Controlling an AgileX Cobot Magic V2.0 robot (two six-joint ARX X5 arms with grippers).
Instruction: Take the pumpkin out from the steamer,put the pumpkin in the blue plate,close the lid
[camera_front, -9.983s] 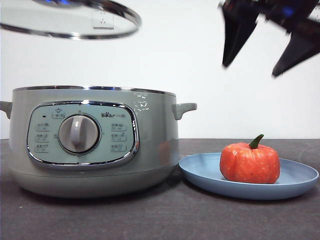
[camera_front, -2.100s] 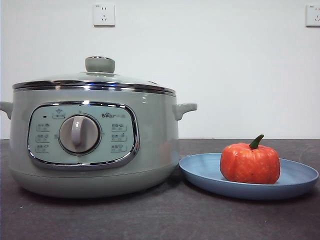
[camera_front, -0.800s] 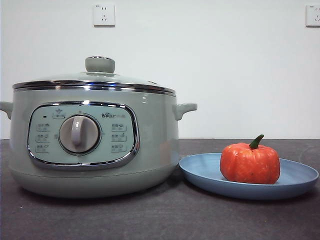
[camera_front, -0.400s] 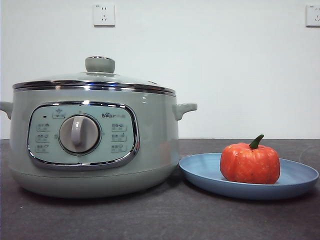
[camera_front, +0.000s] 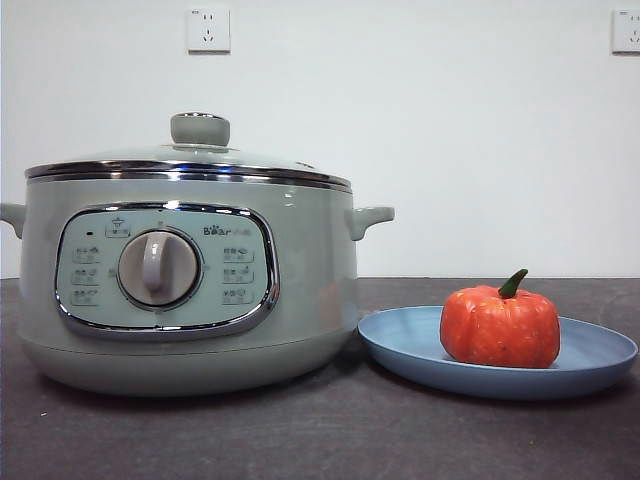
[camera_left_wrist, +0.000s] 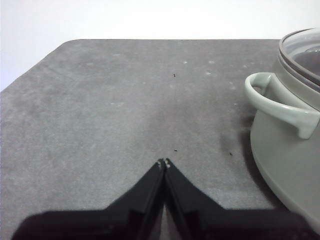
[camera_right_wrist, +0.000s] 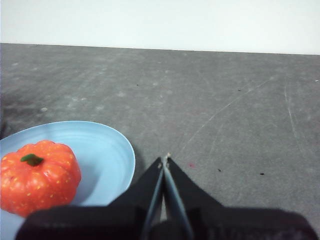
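Observation:
The sage-green steamer (camera_front: 190, 280) stands at the left in the front view, with the glass lid (camera_front: 190, 165) seated on its rim, knob up. The orange pumpkin (camera_front: 500, 325) sits in the blue plate (camera_front: 400, 345) to the right of the pot. My left gripper (camera_left_wrist: 163, 163) is shut and empty over bare table beside the steamer's side handle (camera_left_wrist: 280, 102). My right gripper (camera_right_wrist: 165, 159) is shut and empty beside the plate (camera_right_wrist: 112, 150), with the pumpkin (camera_right_wrist: 40, 175) close by. Neither arm shows in the front view.
The dark grey table (camera_front: 320, 440) runs around the pot and plate. Its edge and rounded corner show in the left wrist view (camera_left_wrist: 60, 47). A white wall with two sockets (camera_front: 208, 28) stands behind.
Ten seconds ago the lid hung above the open pot and a gripper was at the upper right. For the last 2.6 seconds nothing has moved.

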